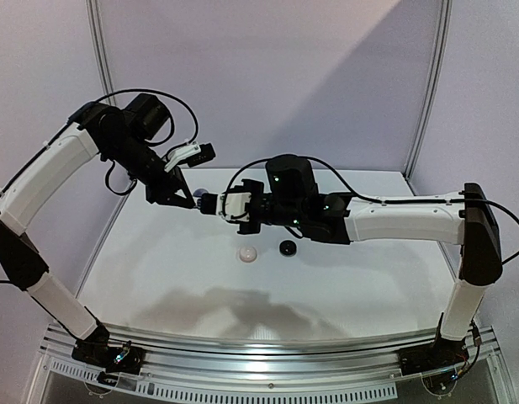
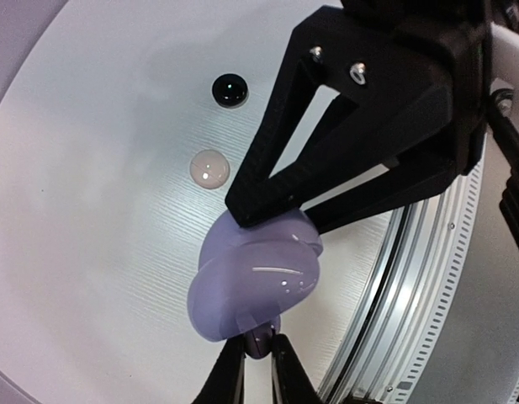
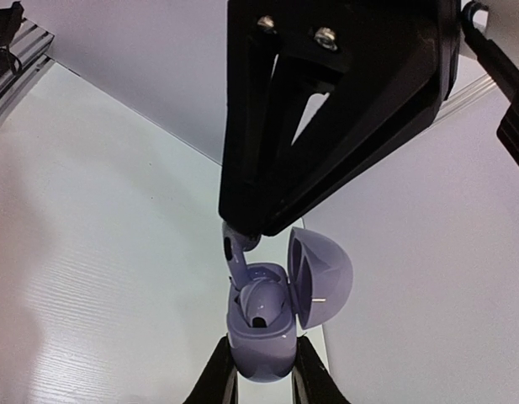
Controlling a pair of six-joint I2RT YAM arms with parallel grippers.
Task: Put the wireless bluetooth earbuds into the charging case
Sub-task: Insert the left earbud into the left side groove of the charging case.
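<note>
From above, the left tool (image 1: 185,199) and right tool (image 1: 209,204) meet over the table (image 1: 158,278). Left wrist view: the left tool pinches a lavender earbud (image 2: 257,342) at the charging case (image 2: 246,282). Right wrist view: the right tool clamps the open case, with a second earbud (image 3: 263,301) seated inside.

Looks down on a lavender charging case (image 2: 255,282), clamped between the black fingers of the right gripper (image 2: 276,220) reaching in from above and right of it. Pinches a small lavender earbud (image 2: 257,335) in the left gripper (image 2: 259,345), right at the case's lower edge. Shows a round pale puck (image 2: 209,169) near the case, up and left on the white table (image 2: 91,252), and a round black puck (image 2: 229,90) farther up. Catches a slotted metal rail (image 2: 410,286) right of the case.
</note>
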